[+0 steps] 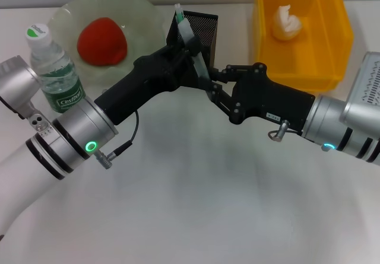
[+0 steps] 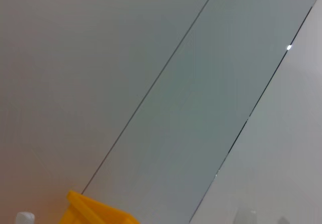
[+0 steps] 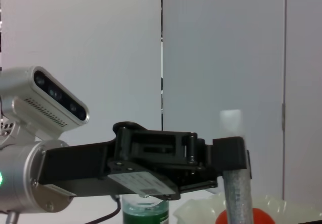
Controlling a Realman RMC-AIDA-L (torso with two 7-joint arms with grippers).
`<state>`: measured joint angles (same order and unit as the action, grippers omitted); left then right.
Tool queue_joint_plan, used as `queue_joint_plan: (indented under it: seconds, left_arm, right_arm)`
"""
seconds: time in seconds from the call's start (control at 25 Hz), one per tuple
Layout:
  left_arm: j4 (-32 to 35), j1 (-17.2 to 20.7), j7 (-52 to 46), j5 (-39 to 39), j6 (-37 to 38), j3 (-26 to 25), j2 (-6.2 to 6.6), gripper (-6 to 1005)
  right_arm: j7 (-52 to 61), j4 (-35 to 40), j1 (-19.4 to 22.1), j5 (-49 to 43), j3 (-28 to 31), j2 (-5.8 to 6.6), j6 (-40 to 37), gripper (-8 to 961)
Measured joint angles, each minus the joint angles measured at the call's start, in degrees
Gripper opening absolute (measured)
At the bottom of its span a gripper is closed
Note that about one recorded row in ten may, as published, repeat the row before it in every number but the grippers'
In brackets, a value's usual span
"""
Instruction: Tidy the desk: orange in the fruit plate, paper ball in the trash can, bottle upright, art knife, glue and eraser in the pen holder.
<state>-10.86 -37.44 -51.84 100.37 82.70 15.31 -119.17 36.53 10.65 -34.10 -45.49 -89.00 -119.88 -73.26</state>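
glue stick (image 1: 194,49) is clamped tight in the left gripper (image 1: 189,55), tilted over the black pen holder (image 1: 205,29). the right gripper (image 1: 215,91) is just beside it; i cannot tell how it stands. one orange (image 1: 102,41) sits in the fruit plate (image 1: 142,12). one paper ball (image 1: 285,23) lies in the yellow trash can (image 1: 332,32). one bottle (image 1: 53,68) stands up.

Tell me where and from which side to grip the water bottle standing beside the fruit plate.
Grip the water bottle around its clear body, just above the green label, coming in level from the front. It stands upright with a narrow white cap, so a side grasp on the wider body probably holds better. The fruit plate sits close on its right, and the left gripper is busy holding a stick-shaped item at the pen holder.
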Motion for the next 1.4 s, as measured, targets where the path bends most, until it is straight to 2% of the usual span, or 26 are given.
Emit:
queue_joint_plan:
  seconds: [0.16, 0.56, 0.84, 0.96, 1.4]
  left_arm:
    - [0.08, 0.02, 0.05, 0.16, 0.05, 0.01, -0.01, 177]
    - [0.46, 0.46, 0.18, -0.19, 0.46, -0.61, 0.0, 174]
    - [0.38, 1.0, 4.23, 0.03, 0.77, -3.61, 0.0, 156]
    - [-0.87, 1.18, 10.77, 0.07, 0.84, -5.75, 0.0, 155]
    - [-5.6, -1.62, 29.53, 0.23, 0.42, -11.24, -0.03, 154]
  right_arm:
    - [1.7, 0.07, -0.49, 0.15, -1.51, 0.0, 0.58, 236]
    - [1.72, -0.26, 0.93, 3.16, -1.07, 0.0, 0.94, 291]
    - [1.44, -1.01, 1.55, 3.09, -1.66, 0.0, 3.16, 588]
    - [1.86, -1.48, 1.66, 2.78, -1.91, 0.0, 7.73, 707]
    - [1.79, -1.94, 2.18, 2.71, -3.21, 0.0, 9.92, 715]
